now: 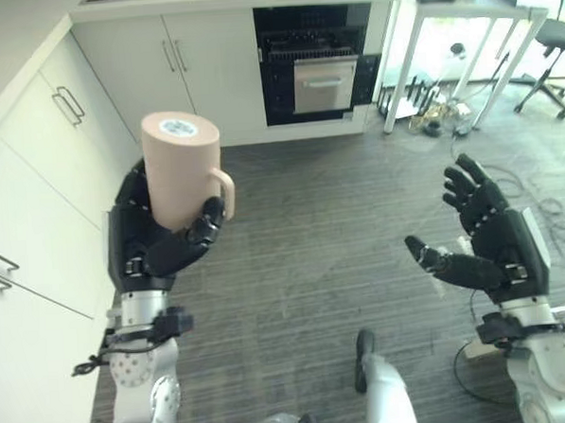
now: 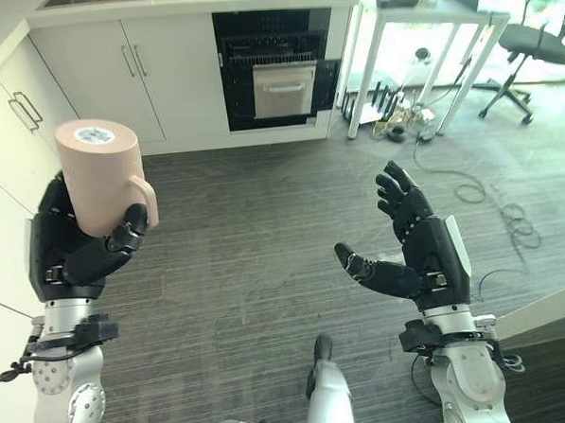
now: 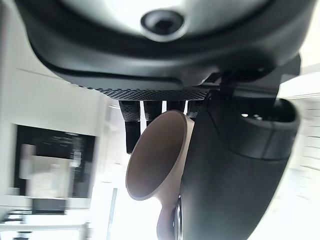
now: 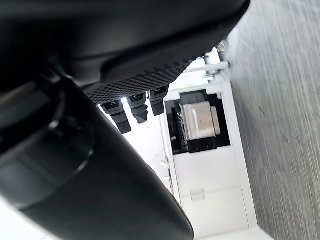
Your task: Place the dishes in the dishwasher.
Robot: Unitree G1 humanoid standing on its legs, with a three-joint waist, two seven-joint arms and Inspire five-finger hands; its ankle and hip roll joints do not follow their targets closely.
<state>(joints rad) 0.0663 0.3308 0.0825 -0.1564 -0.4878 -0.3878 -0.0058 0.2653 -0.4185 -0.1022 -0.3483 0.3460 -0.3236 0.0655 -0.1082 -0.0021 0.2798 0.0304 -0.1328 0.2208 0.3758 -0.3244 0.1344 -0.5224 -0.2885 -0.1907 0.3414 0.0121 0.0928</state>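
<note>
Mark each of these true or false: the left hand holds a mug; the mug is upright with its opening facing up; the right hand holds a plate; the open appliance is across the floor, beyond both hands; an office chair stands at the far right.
1. The left hand holds a pink mug. True.
2. The mug is upright with its opening up. False: it is upside down, base uppermost.
3. The right hand holds a plate. False: it is open and empty.
4. The open appliance is across the floor, beyond both hands. True.
5. An office chair stands at the far right. True.
</note>
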